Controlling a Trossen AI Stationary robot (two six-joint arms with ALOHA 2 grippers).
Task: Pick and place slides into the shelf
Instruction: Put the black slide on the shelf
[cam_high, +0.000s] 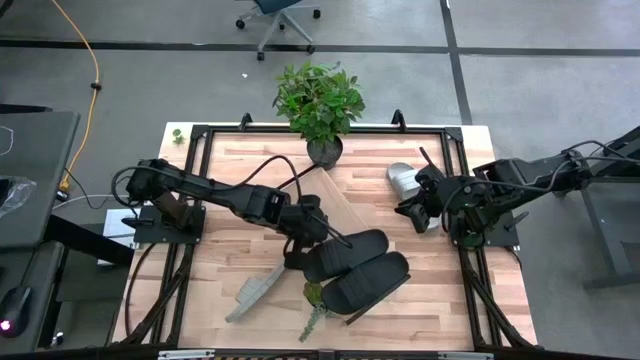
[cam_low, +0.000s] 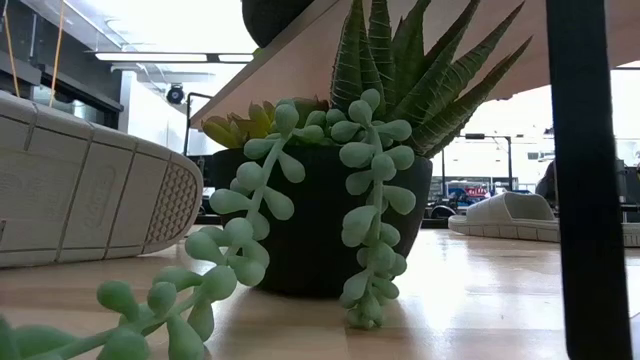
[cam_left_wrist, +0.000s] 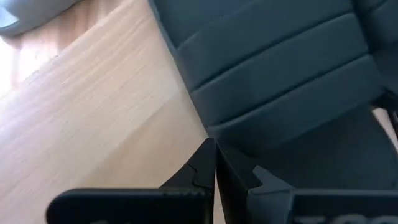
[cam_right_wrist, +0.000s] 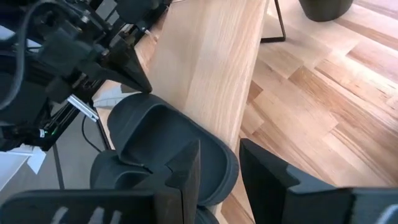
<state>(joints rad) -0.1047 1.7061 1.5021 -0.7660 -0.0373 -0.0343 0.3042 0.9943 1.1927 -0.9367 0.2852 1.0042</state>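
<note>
Two matte black ribbed slides (cam_high: 358, 268) on smooth pale-wood shelf (cam_right_wrist: 205, 68), left hand (cam_high: 303, 243) closed empty, right hand (cam_high: 420, 207) part-open, grip unclear.

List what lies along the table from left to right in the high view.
Left arm base → grey slide → left gripper → black slides → grey slide beside the right gripper.
</note>
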